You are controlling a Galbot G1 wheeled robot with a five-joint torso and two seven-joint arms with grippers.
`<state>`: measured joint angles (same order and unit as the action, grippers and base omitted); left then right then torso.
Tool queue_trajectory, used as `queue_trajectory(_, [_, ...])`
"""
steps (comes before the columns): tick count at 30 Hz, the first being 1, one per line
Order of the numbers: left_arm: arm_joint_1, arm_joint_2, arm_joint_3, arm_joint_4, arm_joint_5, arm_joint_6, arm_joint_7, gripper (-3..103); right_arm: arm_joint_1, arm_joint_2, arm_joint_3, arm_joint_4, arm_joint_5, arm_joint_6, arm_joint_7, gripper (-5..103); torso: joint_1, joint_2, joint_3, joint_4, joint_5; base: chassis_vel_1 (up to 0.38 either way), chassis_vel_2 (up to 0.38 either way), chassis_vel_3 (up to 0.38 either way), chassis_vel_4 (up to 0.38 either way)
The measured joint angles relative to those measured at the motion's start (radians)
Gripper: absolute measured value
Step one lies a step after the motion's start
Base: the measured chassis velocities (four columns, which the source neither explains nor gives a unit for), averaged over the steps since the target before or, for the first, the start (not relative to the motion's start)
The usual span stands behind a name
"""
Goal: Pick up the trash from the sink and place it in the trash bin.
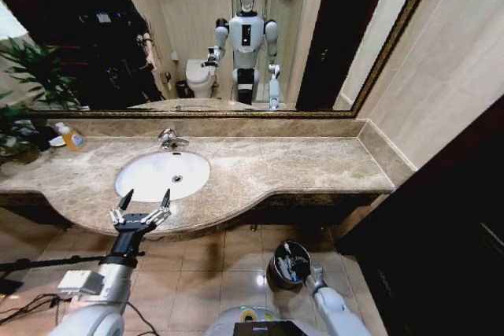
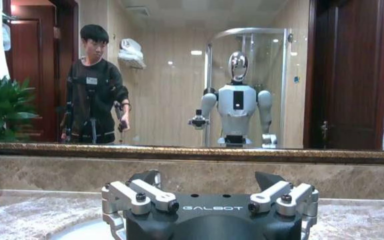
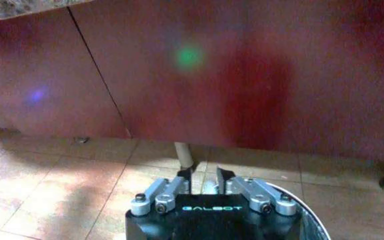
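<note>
Grippers: two. The left gripper (image 1: 145, 199) hovers at the front rim of the counter just before the sink, its two dark fingers spread wide apart with nothing between them. The right gripper (image 1: 303, 267) is low over the trash bin, its fingers drawn close together with a narrow gap; whether anything is pinched there cannot be told.
Sink (image 1: 140, 181): one white oval basin, long axis running across the counter, drain at its centre, chrome faucet (image 1: 168, 140) behind it.
Trash bin (image 1: 277, 267): one round shiny silver bin with a dark inside, upright on the tiled floor below the counter, to the right of the basin.
Trash (image 1: 294, 262): light pieces lie inside the bin; their number and direction cannot be made out.
Soap bottle (image 1: 72, 138): one, upright, on the counter left of the basin.
</note>
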<state>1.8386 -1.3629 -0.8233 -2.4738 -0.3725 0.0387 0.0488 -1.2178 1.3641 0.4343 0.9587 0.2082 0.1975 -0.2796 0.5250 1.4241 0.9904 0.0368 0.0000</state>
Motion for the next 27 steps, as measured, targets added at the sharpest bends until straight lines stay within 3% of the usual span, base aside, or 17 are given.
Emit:
queue_trajectory(8, [0.000, 0.000, 0.000, 0.000, 0.000, 0.000, 0.000, 100, -0.008, 0.000, 0.001, 0.002, -0.006, 0.010, 0.003, 56, 0.000, 0.000, 0.000, 0.0000, 0.0001, 0.000, 0.000, 0.000, 0.000])
queue_trajectory(11, [0.000, 0.000, 0.000, 0.000, 0.000, 0.000, 0.000, 100, -0.012, -0.001, 0.001, 0.003, -0.006, 0.012, 0.003, 61, 0.000, 0.000, 0.000, 0.0000, 0.0000, 0.000, 0.000, 0.000, 0.000])
queue_trajectory(17, [0.000, 0.000, 0.000, 0.000, 0.000, 0.000, 0.000, 100, -0.019, -0.001, 0.001, 0.007, -0.007, 0.017, 0.003, 90, 0.000, 0.000, 0.000, 0.0000, 0.0000, 0.000, 0.000, 0.000, 0.000])
queue_trajectory(20, [0.000, 0.000, 0.000, 0.000, 0.000, 0.000, 0.000, 100, -0.021, 0.000, 0.001, 0.013, -0.007, 0.018, 0.002, 98, 0.000, 0.000, 0.000, 0.0000, 0.0000, 0.000, 0.000, 0.000, 0.000])
queue_trajectory(27, [0.000, 0.000, 0.000, 0.000, 0.000, 0.000, 0.000, 100, -0.029, 0.002, 0.002, 0.022, -0.005, 0.021, 0.001, 100, 0.000, 0.000, 0.000, 0.0000, 0.0000, 0.000, 0.000, 0.000, 0.000])
